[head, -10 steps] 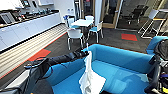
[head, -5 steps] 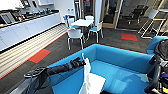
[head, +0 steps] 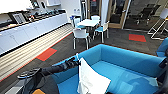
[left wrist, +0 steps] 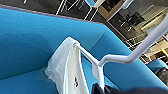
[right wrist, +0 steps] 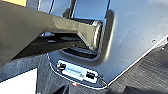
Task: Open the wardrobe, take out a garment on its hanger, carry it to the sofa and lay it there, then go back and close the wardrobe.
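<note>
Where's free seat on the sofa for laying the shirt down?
The sofa seat is bare from the hanging T-shirt across to the far arm, bordered behind by the curved back. The crowded spot is the near end, where the left end effector holds the hanger over the cushion.

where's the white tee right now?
The white T-shirt hangs on its hanger from the left gripper, low in the head view, over the blue sofa seat near its left arm.
</note>
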